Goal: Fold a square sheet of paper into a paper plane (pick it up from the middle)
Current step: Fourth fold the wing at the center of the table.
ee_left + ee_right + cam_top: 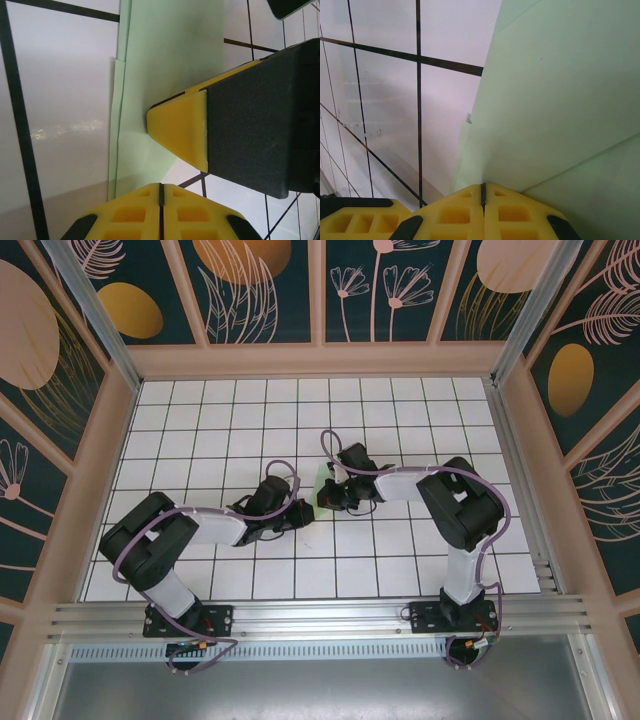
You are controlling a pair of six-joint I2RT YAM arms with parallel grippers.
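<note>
With the part-folded green paper sheet (170, 60) lying flat mid-table (400, 420) between both arms, the left gripper (160, 190) and right gripper (483, 187), jaws together, should press squarely along the crease; any sideways drag would likely shift the layers.

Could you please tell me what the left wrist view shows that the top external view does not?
Left wrist view: the paper's layered folded edges, with the right claw's yellow tip resting on it. Top view: the whole gridded table and patterned walls. Shared: the green paper with the left claw and right claw both shut at it.
</note>
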